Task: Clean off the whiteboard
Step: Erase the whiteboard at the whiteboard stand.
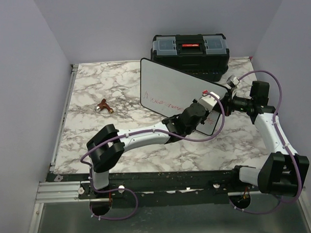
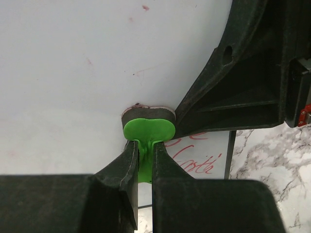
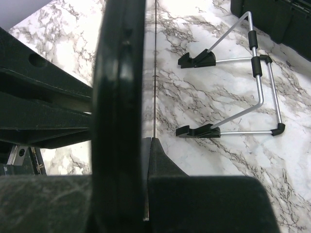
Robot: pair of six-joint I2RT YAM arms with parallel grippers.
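Note:
The whiteboard (image 1: pixel 170 85) stands tilted on the marble table, with red handwriting (image 1: pixel 162 102) low on its face. My left gripper (image 1: pixel 199 115) reaches to the board's right part. In the left wrist view it (image 2: pixel 145 145) is shut on the handle of a green eraser (image 2: pixel 148 127), whose grey felt is pressed flat against the whiteboard (image 2: pixel 73 73). Red writing (image 2: pixel 194 160) remains just right of the eraser. My right gripper (image 1: pixel 224 101) is shut on the board's right edge. In the right wrist view it (image 3: pixel 148 143) clamps the thin edge of the whiteboard (image 3: pixel 154 87), seen edge-on.
A black toolbox (image 1: pixel 190 50) with a red latch stands behind the board at the table's back. A wire stand (image 3: pixel 252 87) with black feet lies on the marble behind the board. A small brown object (image 1: pixel 103 104) lies on the table's left part.

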